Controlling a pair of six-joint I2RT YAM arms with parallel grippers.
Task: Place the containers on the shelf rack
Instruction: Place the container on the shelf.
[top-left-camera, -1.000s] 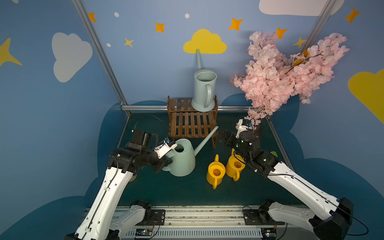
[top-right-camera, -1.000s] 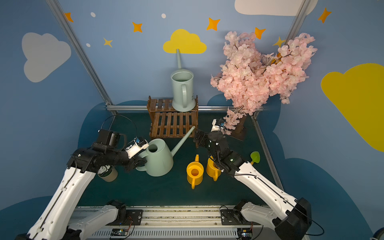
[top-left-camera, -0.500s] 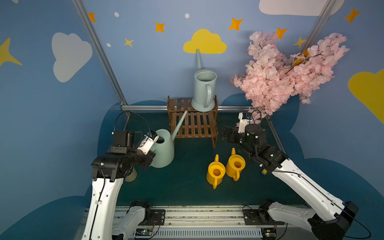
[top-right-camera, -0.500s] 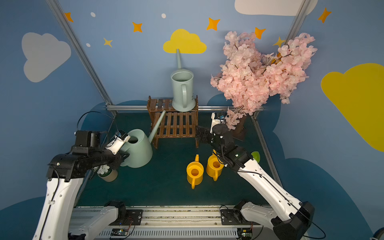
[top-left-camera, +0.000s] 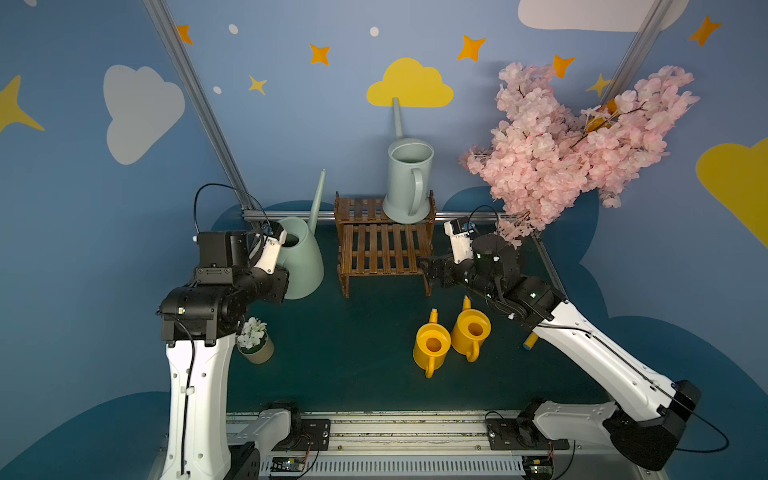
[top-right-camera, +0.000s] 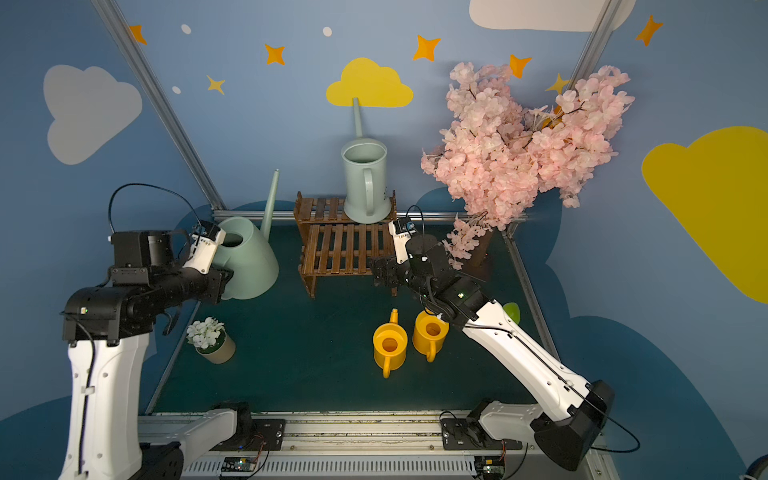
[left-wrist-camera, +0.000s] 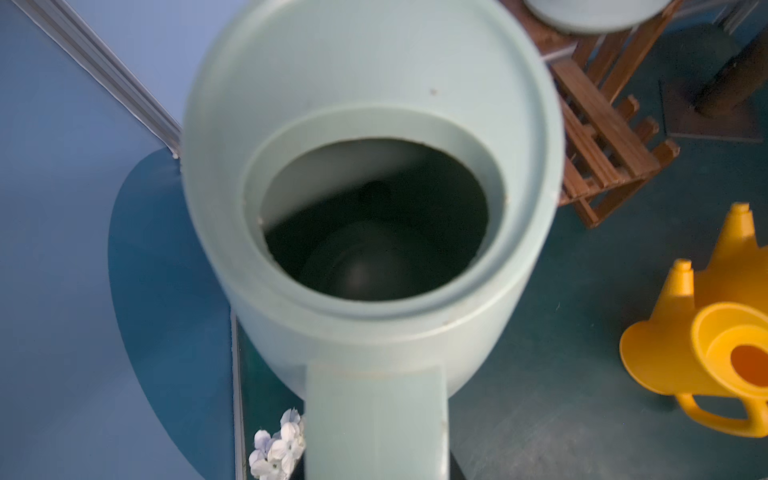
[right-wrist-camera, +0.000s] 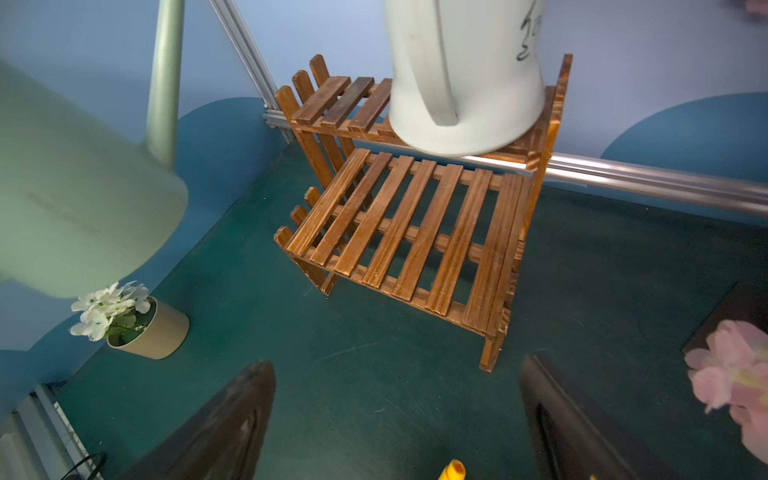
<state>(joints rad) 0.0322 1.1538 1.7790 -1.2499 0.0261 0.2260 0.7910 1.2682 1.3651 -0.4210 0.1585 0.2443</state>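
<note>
Mint can (top-left-camera: 303, 266) aloft, beside rack (top-left-camera: 382, 249) (apart)

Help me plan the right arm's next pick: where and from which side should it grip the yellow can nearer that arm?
Probably its loop handle, from the front edge and above: the yellow can stands upright, spout toward the shelf rack, handle sticking out frontward, clear of its twin.

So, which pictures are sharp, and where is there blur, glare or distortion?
In both top views all is sharp, though the wide lens makes the frame posts lean; in the left wrist view the mint watering can fills the frame, soft and out of focus; in the right wrist view the shelf rack is sharp, the right gripper's fingers blurred, the rail bright with glare.
</note>
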